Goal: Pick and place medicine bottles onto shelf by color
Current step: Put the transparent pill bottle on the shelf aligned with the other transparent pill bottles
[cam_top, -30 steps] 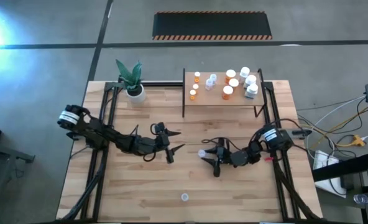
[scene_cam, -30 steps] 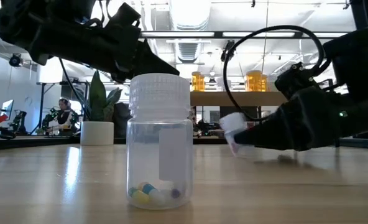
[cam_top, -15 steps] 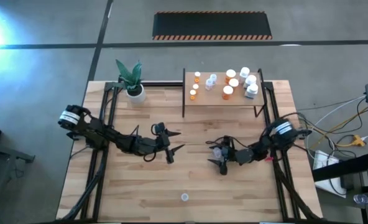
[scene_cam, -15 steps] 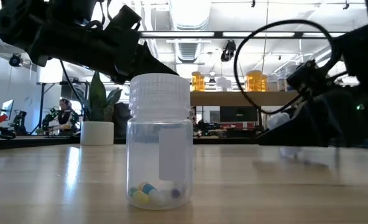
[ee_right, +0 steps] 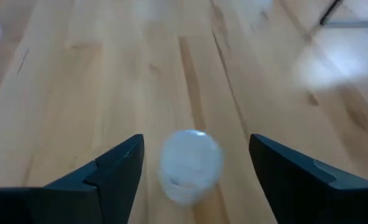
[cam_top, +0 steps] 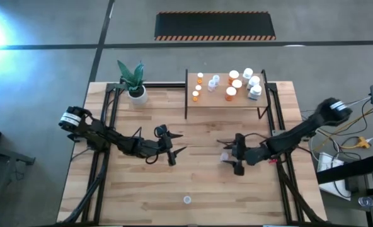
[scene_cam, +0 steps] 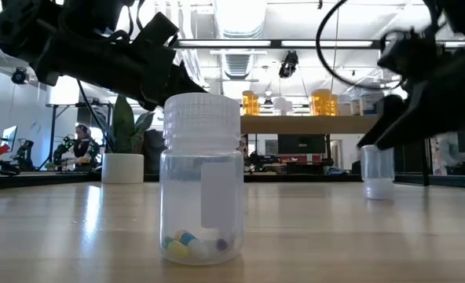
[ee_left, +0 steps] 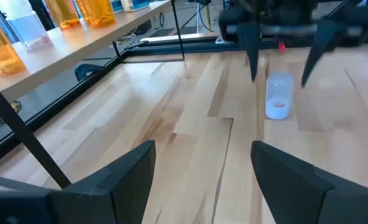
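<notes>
Right gripper (cam_top: 229,157) hovers mid-worktop, jaws spread wide and empty, straddling a small clear bottle (cam_top: 225,156) standing cap-down on the wood. Left gripper (cam_top: 176,150) waits nearby, jaws apart, holding nothing.

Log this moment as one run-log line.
right gripper: open, around clear bottle | left gripper: open, empty, mid-table | shelf: bottles grouped

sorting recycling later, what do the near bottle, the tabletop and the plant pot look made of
Near bottle: clear, see-through plastic by the look, pills visible inside, ridged whitish cap. Tabletop: light wood planks, matte, grain lines showing. Plant pot: smooth white, ceramic or plastic; can't tell which.
</notes>
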You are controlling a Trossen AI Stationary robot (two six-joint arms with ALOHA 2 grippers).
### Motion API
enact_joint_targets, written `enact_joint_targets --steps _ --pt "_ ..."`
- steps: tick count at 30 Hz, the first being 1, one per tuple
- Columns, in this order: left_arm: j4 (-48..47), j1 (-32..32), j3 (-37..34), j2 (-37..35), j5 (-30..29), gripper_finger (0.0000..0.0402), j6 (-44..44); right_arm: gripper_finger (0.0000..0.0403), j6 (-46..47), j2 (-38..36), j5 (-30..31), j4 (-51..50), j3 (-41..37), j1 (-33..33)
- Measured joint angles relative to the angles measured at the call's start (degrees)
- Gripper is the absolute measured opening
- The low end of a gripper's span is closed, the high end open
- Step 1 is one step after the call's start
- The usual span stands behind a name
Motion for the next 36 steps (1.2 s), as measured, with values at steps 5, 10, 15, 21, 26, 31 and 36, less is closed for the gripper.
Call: enact_joint_targets --steps 5,10,15,21,26,31,36 --pt "-0.25 0.03 0.00 0.00 0.00 0.0248 0.02 0.0266 4.13 -8.50 -1.44 -22.82 8.00 0.00" --pt "-0.41 0.07 -0.01 0.00 0.00 0.0248 -0.02 0.0254 4.53 -10.51 -4.30 -30.78 11.91 0.02" --pt "-2.02 -0.02 -0.07 0.04 0.02 0.0248 -1.43 0.0245 4.33 -8.76 -4.65 -32.62 13.76 0.09" --pt "-2.96 -0.02 -0.09 0.04 0.02 0.0248 -1.51 0.0239 3.65 -2.35 -5.11 -32.59 16.34 0.07" --pt "-2.73 -0.02 -0.09 0.04 0.02 0.0248 -1.49 0.0224 3.67 3.56 -5.24 -32.75 18.45 0.07" --pt "-2.79 -0.02 -0.09 0.04 0.02 0.0248 -0.53 0.0176 4.97 7.54 -5.74 -34.03 20.31 0.07" --pt "-2.97 -0.02 -0.09 0.04 0.02 0.0248 1.84 0.0113 5.76 7.61 -5.59 -34.18 20.69 0.07"
